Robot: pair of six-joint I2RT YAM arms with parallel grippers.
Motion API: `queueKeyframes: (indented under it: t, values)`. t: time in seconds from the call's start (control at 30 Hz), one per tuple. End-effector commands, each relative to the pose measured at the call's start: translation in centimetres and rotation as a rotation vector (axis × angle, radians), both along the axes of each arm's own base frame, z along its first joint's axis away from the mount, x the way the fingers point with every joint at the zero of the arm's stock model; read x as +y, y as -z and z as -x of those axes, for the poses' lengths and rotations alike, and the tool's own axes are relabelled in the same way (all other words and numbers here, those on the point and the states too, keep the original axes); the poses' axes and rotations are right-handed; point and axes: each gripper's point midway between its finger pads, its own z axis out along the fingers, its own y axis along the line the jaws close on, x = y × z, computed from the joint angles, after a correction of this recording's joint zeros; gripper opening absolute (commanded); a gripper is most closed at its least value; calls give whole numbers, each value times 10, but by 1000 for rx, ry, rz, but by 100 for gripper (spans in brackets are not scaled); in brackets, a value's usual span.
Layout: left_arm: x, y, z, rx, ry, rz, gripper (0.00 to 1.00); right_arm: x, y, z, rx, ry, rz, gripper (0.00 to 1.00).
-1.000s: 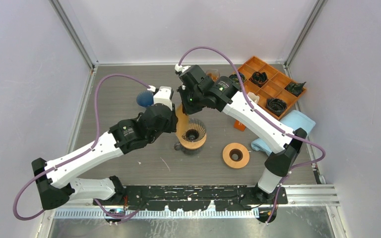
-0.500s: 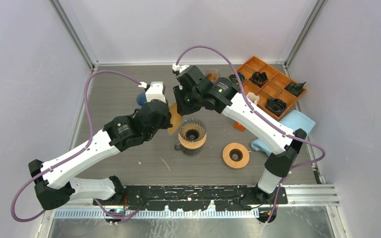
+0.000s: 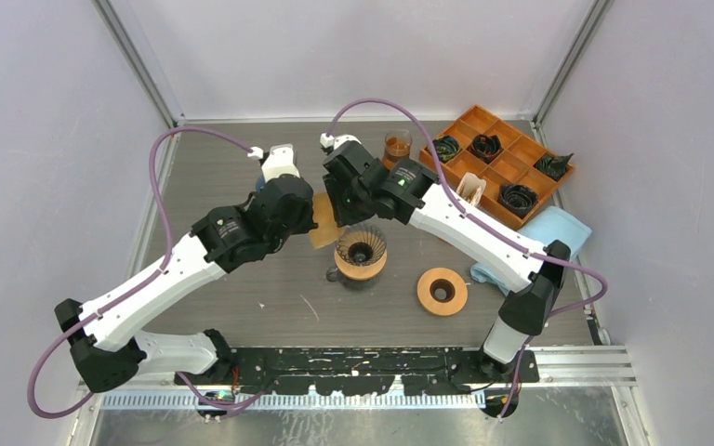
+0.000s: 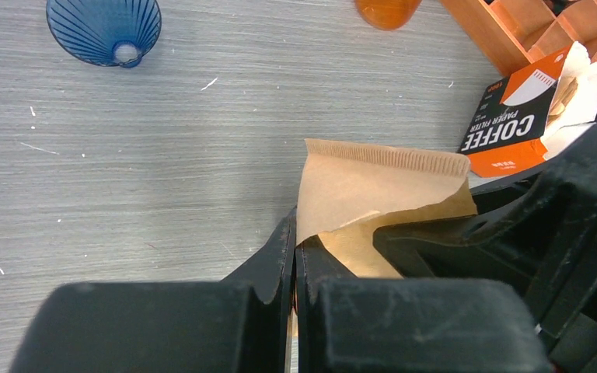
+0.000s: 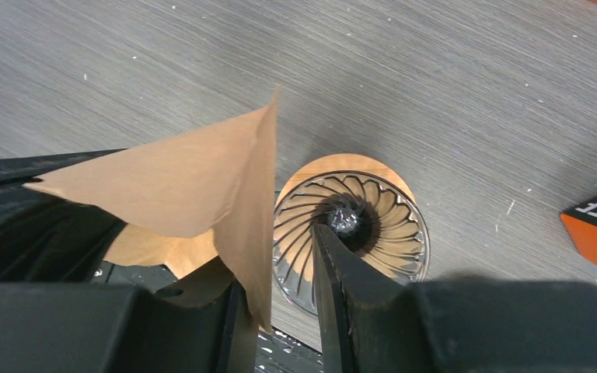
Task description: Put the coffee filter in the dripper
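The coffee filter point(image 4: 365, 183), a brown paper cone, is pinched at its lower corner by my left gripper point(image 4: 295, 225), which is shut on it. From above, the filter point(image 3: 323, 228) hangs just left of the dripper point(image 3: 361, 251), a clear ribbed glass cone on a brown ring. My right gripper point(image 5: 280, 264) is open above the dripper point(image 5: 381, 210). One flap of the filter point(image 5: 179, 183) hangs against the right gripper's left finger, unclamped. Both grippers point(image 3: 311, 223) point(image 3: 344, 214) stand close together over the filter.
A blue dripper point(image 4: 105, 27) lies at the back left. An amber glass point(image 3: 397, 144), a coffee filter box point(image 4: 528, 116) and an orange compartment tray point(image 3: 507, 163) stand at the back right. An orange ring point(image 3: 442, 290) and a blue cloth point(image 3: 548, 232) lie to the right.
My left gripper closed on the filter and drew back to the left. My right gripper opened and let go of the filter, staying over the dripper.
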Motion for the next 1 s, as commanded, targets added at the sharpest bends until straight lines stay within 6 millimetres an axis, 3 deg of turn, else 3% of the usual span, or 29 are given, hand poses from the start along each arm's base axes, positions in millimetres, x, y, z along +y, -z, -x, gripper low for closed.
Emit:
queueKeyframes:
  t: [0.0, 0.33, 0.97]
  values:
    - [-1, -19, 0, -14, -3, 62, 0, -12, -36, -7, -110, 61, -67, 34]
    - [5, -15, 8, 24, 19, 65, 0, -16, -35, -1, -110, 10, -35, 17]
    - [-11, -3, 28, 140, 129, 88, 0, -41, -28, 14, -54, -59, 21, 10]
